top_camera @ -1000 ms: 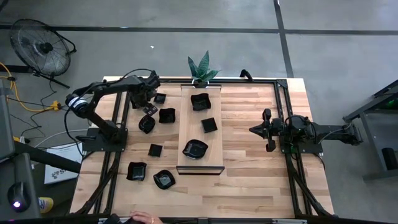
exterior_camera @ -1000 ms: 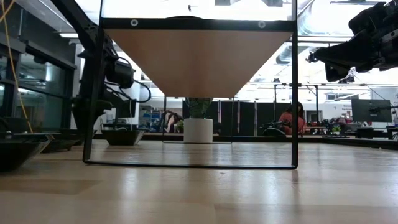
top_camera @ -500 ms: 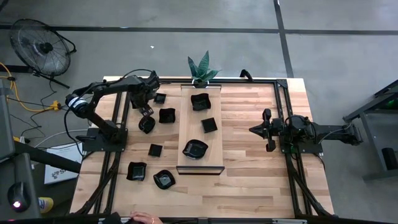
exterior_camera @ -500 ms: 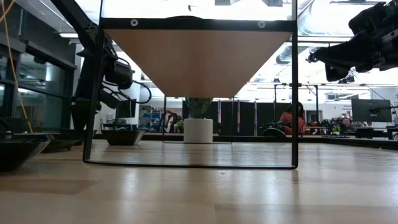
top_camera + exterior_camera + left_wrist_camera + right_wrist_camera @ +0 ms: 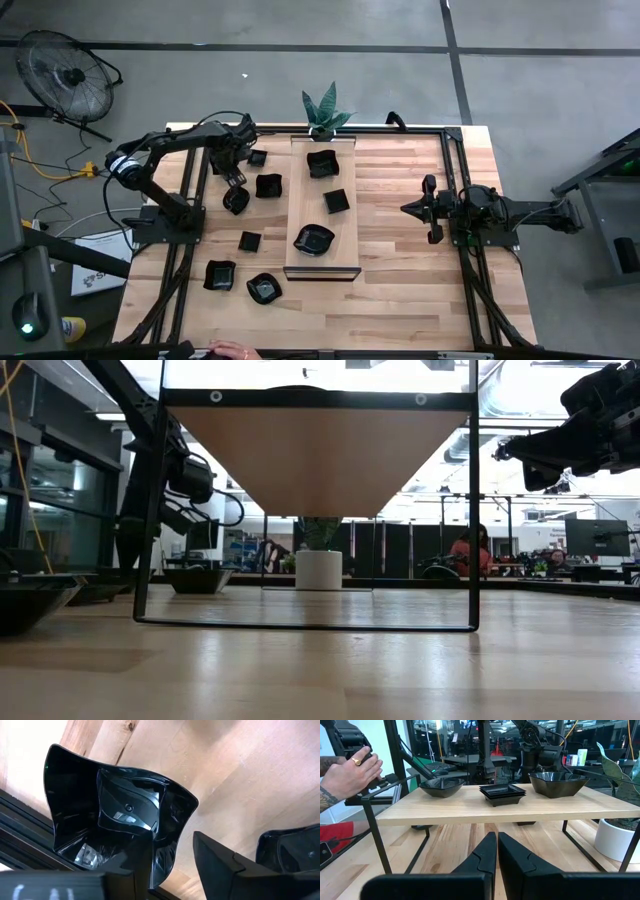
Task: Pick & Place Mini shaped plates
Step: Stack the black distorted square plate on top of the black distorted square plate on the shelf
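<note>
So the left gripper (image 5: 170, 865) is down low over a wavy-rimmed plate (image 5: 125, 815) at the far left part of the bench (image 5: 400, 250), and its jaws straddle one raised wall of it, one finger inside the dish and one outside. They look partway shut around that rim, but I can't tell if they've actually bitten yet, so no calling it a grip. The plate sits flat on the wood, right against the black frame rail (image 5: 20, 855), with another black plate (image 5: 292, 850) just beside the outer finger. If I were doing this step, I'd finish the squeeze slowly and square to the wall, because that glossy curved rim looks like it would slip or tip the dish if pinched at an angle. Then lift straight up before swinging toward the raised wooden board (image 5: 322, 215), so it doesn't clip the neighbour or the rail. Farther out, two plates and a stack of small square ones already sit on the board, and a handful more are scattered on the bench this side of it. The right gripper (image 5: 496, 851) waits well off on the other side, jaws closed on nothing, pointing at the board.
</note>
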Available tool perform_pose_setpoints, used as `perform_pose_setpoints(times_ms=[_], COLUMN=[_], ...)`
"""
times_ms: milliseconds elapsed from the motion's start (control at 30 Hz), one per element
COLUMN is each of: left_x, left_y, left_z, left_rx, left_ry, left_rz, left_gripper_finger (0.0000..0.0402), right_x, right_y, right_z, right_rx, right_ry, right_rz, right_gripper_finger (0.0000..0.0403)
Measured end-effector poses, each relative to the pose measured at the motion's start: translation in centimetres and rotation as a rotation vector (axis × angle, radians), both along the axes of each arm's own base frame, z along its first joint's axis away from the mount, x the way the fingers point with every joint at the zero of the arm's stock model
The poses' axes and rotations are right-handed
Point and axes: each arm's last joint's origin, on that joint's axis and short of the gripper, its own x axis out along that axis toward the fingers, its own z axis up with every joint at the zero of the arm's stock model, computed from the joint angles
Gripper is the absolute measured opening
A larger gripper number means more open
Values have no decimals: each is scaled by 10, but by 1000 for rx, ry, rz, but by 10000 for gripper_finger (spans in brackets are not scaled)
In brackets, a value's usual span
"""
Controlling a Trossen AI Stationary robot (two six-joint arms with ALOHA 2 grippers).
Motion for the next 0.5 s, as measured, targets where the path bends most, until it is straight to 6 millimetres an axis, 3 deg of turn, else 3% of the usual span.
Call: perform_pose_setpoints(times_ms=[500], left_x=[-1], left_y=[0], left_z=[0], left_rx=[9], left_ry=[18], left_rz=[0], left_gripper_finger=[114], right_x=[0], right_y=[0], right_z=[0], right_rx=[0], right_ry=[0], right_rz=[0], right_gripper_finger=[12])
